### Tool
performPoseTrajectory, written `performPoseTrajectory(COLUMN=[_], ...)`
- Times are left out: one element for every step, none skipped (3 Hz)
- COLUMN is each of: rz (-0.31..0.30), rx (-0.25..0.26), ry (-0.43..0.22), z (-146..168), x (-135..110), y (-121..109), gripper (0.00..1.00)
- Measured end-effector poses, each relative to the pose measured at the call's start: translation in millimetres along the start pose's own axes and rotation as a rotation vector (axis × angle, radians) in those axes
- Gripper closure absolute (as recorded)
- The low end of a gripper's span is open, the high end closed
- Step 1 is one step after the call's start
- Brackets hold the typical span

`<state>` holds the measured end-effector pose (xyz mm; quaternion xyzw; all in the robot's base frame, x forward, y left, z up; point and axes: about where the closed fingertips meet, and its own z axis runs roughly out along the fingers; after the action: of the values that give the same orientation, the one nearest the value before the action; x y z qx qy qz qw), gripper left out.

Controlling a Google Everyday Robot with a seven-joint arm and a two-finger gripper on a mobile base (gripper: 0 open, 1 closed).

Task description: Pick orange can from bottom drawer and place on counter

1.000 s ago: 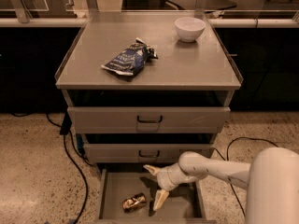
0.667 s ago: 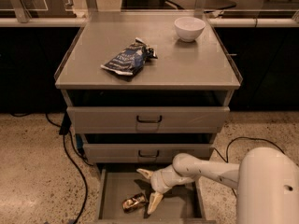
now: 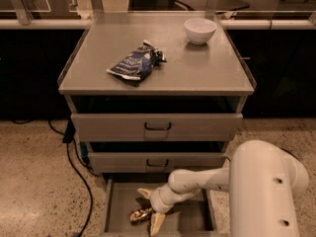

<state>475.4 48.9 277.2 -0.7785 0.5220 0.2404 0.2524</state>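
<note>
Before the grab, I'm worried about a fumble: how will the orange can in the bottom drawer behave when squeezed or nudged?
The orange can appears to lie on its side in the bottom drawer, so a nudge would probably roll it. Its shiny metal looks slippery and likely dents easily. The gripper is open beside it.

Likely a lab or office workspace — speckled terrazzo floor [image 3: 34, 181], grey metal drawer cabinet [image 3: 197, 127] with a flat counter [image 3: 197, 68], black cables [image 3: 79, 177] trailing beside it. Robot claw [image 3: 149, 209] down in the bottom drawer [image 3: 114, 206], fingers [image 3: 157, 223] spread.
</note>
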Motion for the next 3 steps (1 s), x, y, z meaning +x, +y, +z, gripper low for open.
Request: performPoseTrajectory(rz=[0.002,0.021,0.015], rx=[-0.023,0.01,0.002], ry=[0.135,0.224,0.222], z=[14,21,30], x=[-3,-4,-3], y=[8,4,1], gripper=[0.0,0.0,0.0])
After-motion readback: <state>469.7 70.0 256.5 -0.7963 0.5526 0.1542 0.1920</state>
